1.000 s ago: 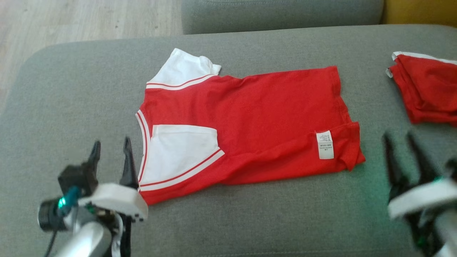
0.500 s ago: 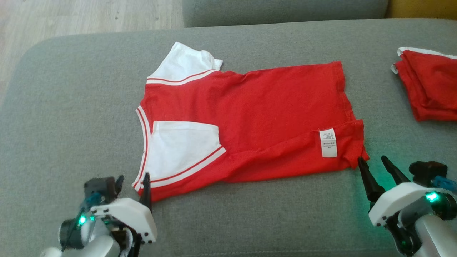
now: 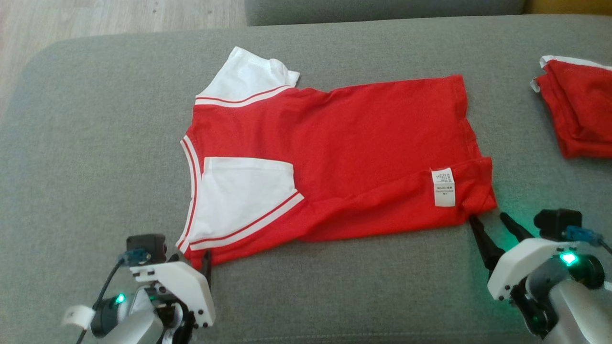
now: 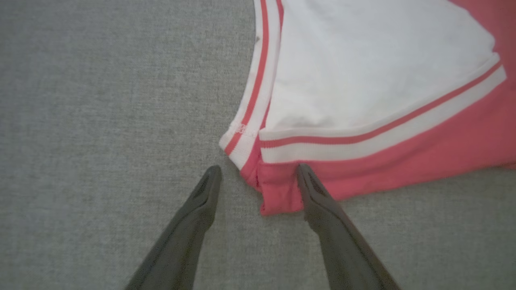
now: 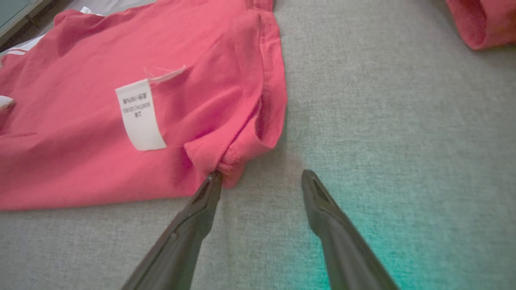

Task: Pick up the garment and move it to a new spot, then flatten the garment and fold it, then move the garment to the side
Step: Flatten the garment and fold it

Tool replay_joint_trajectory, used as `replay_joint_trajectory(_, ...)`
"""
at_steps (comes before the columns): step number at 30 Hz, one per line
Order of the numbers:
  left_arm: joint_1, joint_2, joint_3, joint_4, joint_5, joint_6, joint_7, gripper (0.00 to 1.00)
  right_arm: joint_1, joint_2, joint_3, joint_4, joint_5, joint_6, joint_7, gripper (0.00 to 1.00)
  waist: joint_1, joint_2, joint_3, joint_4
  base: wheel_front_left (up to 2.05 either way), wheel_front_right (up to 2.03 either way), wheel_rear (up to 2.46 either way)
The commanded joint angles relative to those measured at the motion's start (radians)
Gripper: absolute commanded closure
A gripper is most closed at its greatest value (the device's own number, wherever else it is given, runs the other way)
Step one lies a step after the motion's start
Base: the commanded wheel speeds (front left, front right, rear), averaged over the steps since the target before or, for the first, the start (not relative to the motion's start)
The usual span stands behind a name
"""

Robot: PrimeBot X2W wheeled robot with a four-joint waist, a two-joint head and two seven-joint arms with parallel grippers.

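We look down on a broad grey woven-fabric couch seat point(image 3: 95, 143) with a rounded corner at its upper left. Beyond it lie a pale wood-plank floor point(image 3: 119, 14), a second grey upholstered cushion point(image 3: 382, 9) and a mustard-yellow sliver point(image 3: 569, 5). The light is soft and even.

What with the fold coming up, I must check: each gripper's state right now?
Left gripper: open, holding nothing, at the red shirt's corner.
Right gripper: open, holding nothing, at its hem corner.

Red garment point(image 3: 344, 157) with white sleeves, partly folded, lying flat on grey cushion, care label showing
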Motion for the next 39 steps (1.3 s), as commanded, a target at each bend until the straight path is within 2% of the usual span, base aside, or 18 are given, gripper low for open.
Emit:
replay_joint_trajectory(1,-0.054,0.015,0.043,-0.019,-0.006,0.009,0.001,0.00,-0.034,-0.010,0.022,-0.018,0.004,-0.001,0.000,0.00,0.0000,0.0000,0.002,-0.001,0.00,0.00,0.00)
replay_joint_trajectory(4,-0.059,0.013,0.049,-0.017,-0.009,0.013,0.001,0.00,-0.047,-0.010,0.035,-0.004,0.011,-0.001,0.003,0.00,0.0000,0.0000,0.004,0.000,0.00,0.00,0.00)
replay_joint_trajectory(6,-0.062,0.009,0.051,-0.012,-0.019,0.003,0.003,0.00,-0.056,-0.010,0.044,0.007,0.013,-0.001,0.003,0.16,0.0000,0.0000,0.004,0.001,0.00,0.00,0.00)
replay_joint_trajectory(7,-0.064,0.008,0.048,-0.008,-0.021,-0.006,0.004,0.17,-0.060,-0.011,0.048,0.013,0.014,-0.001,0.001,0.24,0.0000,0.0000,0.003,0.001,0.00,0.00,0.00)
replay_joint_trajectory(8,-0.064,0.006,0.050,-0.005,-0.027,-0.018,0.001,0.51,-0.065,-0.012,0.053,0.018,0.013,-0.001,-0.001,0.39,0.0000,0.0000,0.003,0.001,0.00,0.00,0.00)
replay_joint_trajectory(9,-0.064,0.006,0.050,-0.005,-0.027,-0.018,0.001,0.51,-0.065,-0.012,0.053,0.018,0.013,-0.001,-0.001,0.39,0.0000,0.0000,0.003,0.001,0.00,0.00,0.00)
replay_joint_trajectory(10,-0.067,0.007,0.050,0.003,-0.033,-0.038,-0.004,1.00,-0.076,-0.015,0.060,0.025,0.012,-0.001,-0.014,0.62,0.0000,0.0000,0.003,0.000,0.00,0.00,0.00)
replay_joint_trajectory(11,-0.068,0.009,0.048,0.008,-0.033,-0.044,-0.004,1.00,-0.081,-0.015,0.065,0.028,0.014,-0.001,-0.020,0.91,0.0000,0.0000,0.002,0.000,0.00,0.00,0.00)
replay_joint_trajectory(12,-0.069,0.009,0.048,0.013,-0.035,-0.051,-0.005,1.00,-0.085,-0.017,0.068,0.028,0.017,-0.001,-0.031,1.00,0.0000,0.0000,0.001,0.000,0.00,0.00,0.00)
replay_joint_trajectory(19,-0.070,0.014,0.057,0.031,-0.046,-0.082,-0.028,1.00,-0.095,-0.023,0.066,0.051,0.044,-0.001,-0.067,1.00,0.0000,0.0000,-0.024,-0.001,0.00,0.00,0.00)
replay_joint_trajectory(25,-0.063,0.060,0.057,0.014,-0.049,-0.098,-0.005,1.00,-0.054,-0.039,0.071,0.025,0.086,-0.001,-0.028,1.00,0.0000,0.0000,-0.059,-0.008,0.00,0.00,0.00)
replay_joint_trajectory(32,-0.059,0.180,0.031,-0.054,-0.035,-0.107,0.103,1.00,0.083,-0.081,0.060,-0.135,0.122,-0.001,0.107,1.00,0.0000,0.0000,-0.078,-0.036,0.00,0.00,0.00)
replay_joint_trajectory(36,-0.031,0.232,0.014,-0.130,-0.036,-0.090,0.166,1.00,0.174,-0.094,0.044,-0.251,0.127,-0.001,0.201,1.00,0.0000,0.0000,-0.073,-0.055,0.00,0.00,0.00)
replay_joint_trajectory(39,0.006,0.270,0.005,-0.200,-0.042,-0.062,0.210,1.00,0.244,-0.091,0.019,-0.338,0.132,-0.001,0.269,1.00,0.0000,0.0000,-0.071,-0.065,0.00,0.00,0.00)
